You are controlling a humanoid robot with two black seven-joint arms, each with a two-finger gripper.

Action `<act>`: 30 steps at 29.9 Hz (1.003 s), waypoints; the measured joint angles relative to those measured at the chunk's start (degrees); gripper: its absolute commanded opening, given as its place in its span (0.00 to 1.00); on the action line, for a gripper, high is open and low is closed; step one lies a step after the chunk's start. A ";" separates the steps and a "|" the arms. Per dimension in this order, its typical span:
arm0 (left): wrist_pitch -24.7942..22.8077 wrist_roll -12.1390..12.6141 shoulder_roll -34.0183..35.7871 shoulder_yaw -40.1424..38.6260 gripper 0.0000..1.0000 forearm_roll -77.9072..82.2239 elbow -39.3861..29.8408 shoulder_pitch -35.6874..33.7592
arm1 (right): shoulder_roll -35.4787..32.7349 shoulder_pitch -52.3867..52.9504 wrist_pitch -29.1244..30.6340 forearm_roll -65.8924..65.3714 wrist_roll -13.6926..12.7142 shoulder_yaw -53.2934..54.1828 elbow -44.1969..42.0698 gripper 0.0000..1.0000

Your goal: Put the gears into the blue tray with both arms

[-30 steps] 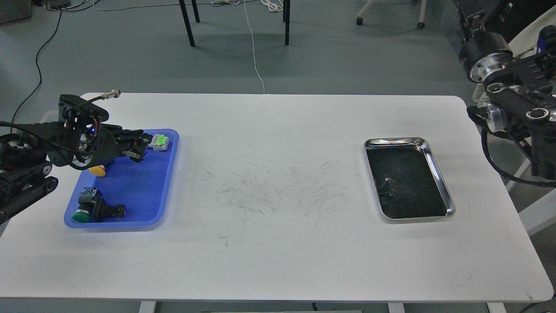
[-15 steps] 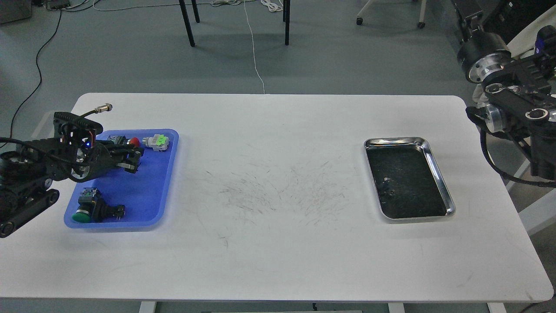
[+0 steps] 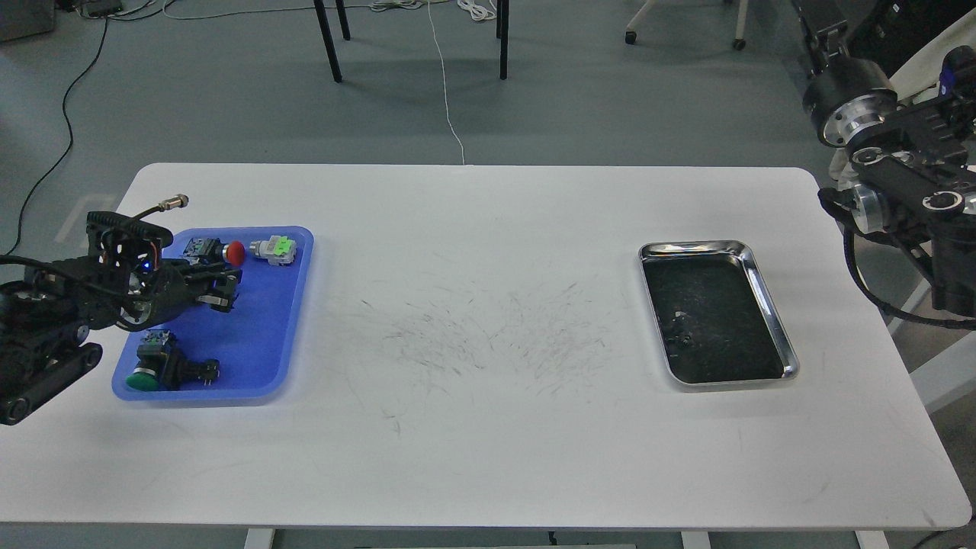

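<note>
The blue tray (image 3: 259,343) lies at the table's left end. It holds a red-capped switch (image 3: 231,252), a green and white part (image 3: 276,248) and a green-capped switch (image 3: 152,369). I make out no gears in it. My left gripper (image 3: 226,292) hovers low over the tray's left middle, its two fingers slightly apart with nothing between them. A few tiny dark bits (image 3: 683,336), possibly gears, lie on the dark bottom of the steel tray (image 3: 768,305) at the right. Joints of my right arm (image 3: 907,191) show at the right edge, and its gripper is partly in view at the top.
A cable with a metal plug (image 3: 174,201) sticks up from my left wrist. The white table (image 3: 488,427) has grey scuff marks in the middle. Chair legs (image 3: 329,46) and cables stand on the floor beyond the far edge.
My left arm has pulled back to the left and lowered, uncovering the red-capped switch and hiding a yellow cap. The right arm has barely shifted.
</note>
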 measured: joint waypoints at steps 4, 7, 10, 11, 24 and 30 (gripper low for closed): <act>0.27 -0.03 -0.07 0.01 0.09 -0.32 0.37 0.39 | 0.00 -0.05 -0.08 0.00 0.00 0.00 0.01 0.92; 0.56 -0.02 -0.39 0.02 0.11 -0.88 0.47 0.79 | 0.00 -0.08 -0.11 0.00 0.00 0.00 0.01 0.92; 0.73 0.01 -0.69 0.04 0.13 -1.33 0.59 0.95 | 0.00 -0.09 -0.12 0.00 0.00 0.00 0.01 0.92; 0.74 0.03 -0.74 0.04 0.17 -1.41 0.69 0.97 | 0.00 -0.09 -0.12 0.00 0.00 0.00 0.01 0.92; 0.85 0.20 -0.79 0.27 0.24 -3.78 1.14 1.18 | 0.01 -0.09 -0.12 0.00 0.09 0.00 0.00 0.92; 0.95 0.14 -0.79 0.24 0.29 -4.01 1.20 1.42 | 0.01 -0.09 -0.12 0.00 0.09 0.00 -0.01 0.92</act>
